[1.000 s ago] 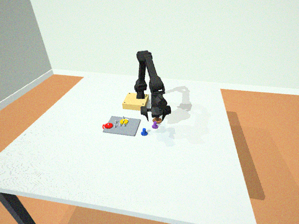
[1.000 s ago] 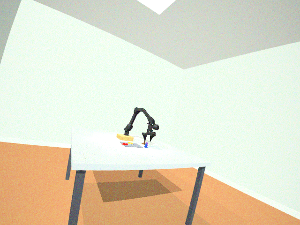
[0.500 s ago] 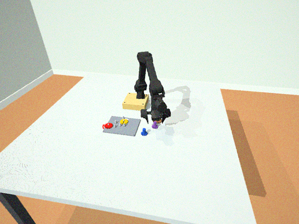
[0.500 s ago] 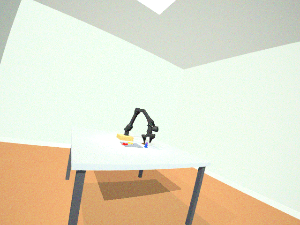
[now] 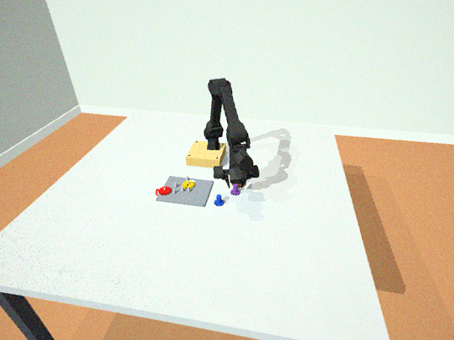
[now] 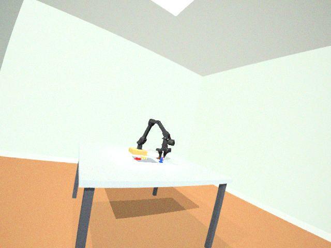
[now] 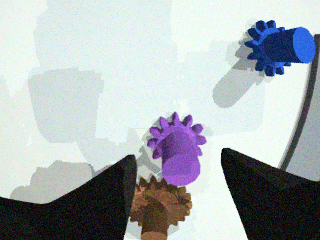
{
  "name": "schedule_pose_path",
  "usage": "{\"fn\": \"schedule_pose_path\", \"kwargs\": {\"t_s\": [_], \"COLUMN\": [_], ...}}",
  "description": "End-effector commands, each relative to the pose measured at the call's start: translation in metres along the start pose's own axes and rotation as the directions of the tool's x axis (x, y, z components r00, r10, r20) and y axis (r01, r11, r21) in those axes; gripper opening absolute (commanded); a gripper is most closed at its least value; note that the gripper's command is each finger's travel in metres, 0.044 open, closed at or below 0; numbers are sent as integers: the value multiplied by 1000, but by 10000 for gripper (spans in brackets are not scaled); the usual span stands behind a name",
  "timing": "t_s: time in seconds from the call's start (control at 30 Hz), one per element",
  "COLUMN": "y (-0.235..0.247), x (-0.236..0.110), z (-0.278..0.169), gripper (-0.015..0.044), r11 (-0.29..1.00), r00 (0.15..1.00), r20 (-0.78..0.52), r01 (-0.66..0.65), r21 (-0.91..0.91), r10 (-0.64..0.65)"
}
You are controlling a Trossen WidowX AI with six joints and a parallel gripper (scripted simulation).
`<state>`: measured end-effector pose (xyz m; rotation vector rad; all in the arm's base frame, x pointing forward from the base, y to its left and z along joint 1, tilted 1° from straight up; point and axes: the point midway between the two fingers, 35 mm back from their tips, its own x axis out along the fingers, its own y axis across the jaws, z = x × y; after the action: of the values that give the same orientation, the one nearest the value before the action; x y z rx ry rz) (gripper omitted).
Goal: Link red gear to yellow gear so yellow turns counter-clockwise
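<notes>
The red gear (image 5: 164,191) (image 6: 137,158) and the yellow gear (image 5: 187,184) sit on the grey board (image 5: 194,200) (image 7: 307,155), with several short grey pegs around and between them. My gripper (image 5: 237,185) (image 7: 179,159) is open, its fingers pointing down low over the loose gears. In the wrist view the purple gear (image 5: 235,190) (image 7: 181,170) stands upright between the fingertips, with gaps on both sides. The brown gear (image 7: 175,202) stands close beside it, partly hidden by the left finger in that view. The blue gear (image 5: 219,201) (image 6: 161,160) (image 7: 272,47) stands between the purple gear and the board.
The yellowish base block (image 5: 203,155) (image 6: 137,151) of the arm stands behind the board. The board's edge lies to the right of the fingers in the wrist view, beyond the right finger and near the blue gear. The white table (image 5: 163,246) carries everything.
</notes>
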<state>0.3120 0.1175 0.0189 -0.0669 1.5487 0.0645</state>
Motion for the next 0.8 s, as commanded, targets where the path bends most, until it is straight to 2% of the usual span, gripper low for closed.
{"fn": "schedule_pose_path", "kwargs": {"t_s": [0.0,0.1,0.43,0.77], "y": [0,0,0,1], "x": [1,1,1,-17], "z": [-1,-1,-1,5], "gripper": [151,72,0,0], "r11": [1000,1000,1000,1000], "r00": [1000,1000,1000,1000], "r20": [-3,-3,-3,-2], "r01": [-1,-1,-1,-1], "r21": [3,3,3,3], "r10": [1,1,1,1]}}
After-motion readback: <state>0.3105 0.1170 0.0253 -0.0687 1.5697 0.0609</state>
